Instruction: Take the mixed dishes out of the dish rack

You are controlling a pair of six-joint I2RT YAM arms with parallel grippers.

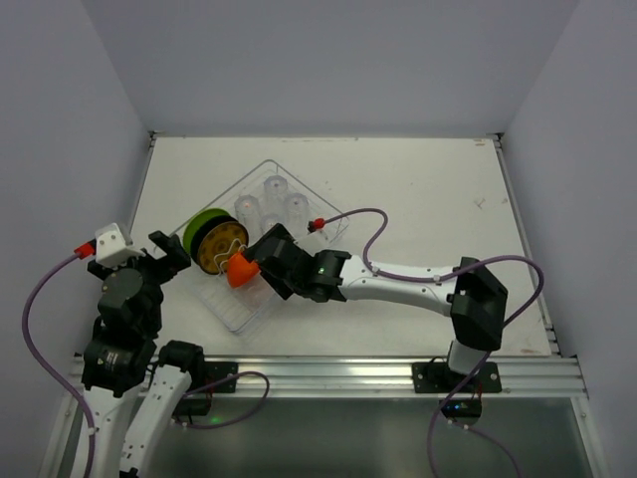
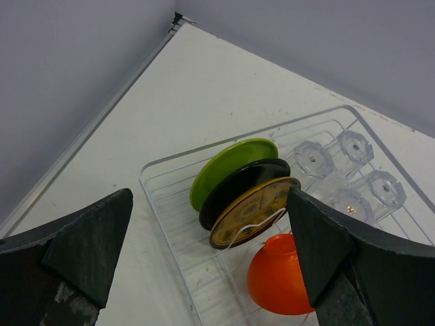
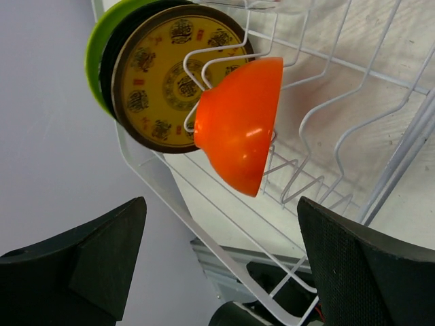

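right gripper (image 3: 219, 217) wide, just short of the one orange bowl (image 3: 238, 125), tipped sideways, base toward it, at the diagonal dish rack's (image 1: 231, 307) near end; left gripper (image 2: 209, 204) wide too. i count three plates (image 2: 241, 183) on edge, four tumblers (image 2: 312, 157).

Bench (image 1: 428, 189): matt white, with faint dark marks near its right edge.
Dish rack (image 1: 244, 311): clear, smooth plastic. I read its ridges (image 3: 326, 102) as white coated wire.
Bowl (image 3: 238, 122): glossy orange-red, with a sharp highlight.
Green plate (image 2: 231, 159): smooth, light sheen.
Black plate (image 2: 241, 180): glossy.
Yellow plate (image 3: 160, 75): printed face, duller.
Tumblers (image 2: 312, 157): clear; I cannot tell whether glass or plastic.
My right gripper (image 3: 219, 204) and my left gripper (image 2: 209, 197): fingers (image 3: 367, 272) matt black and finely grained.
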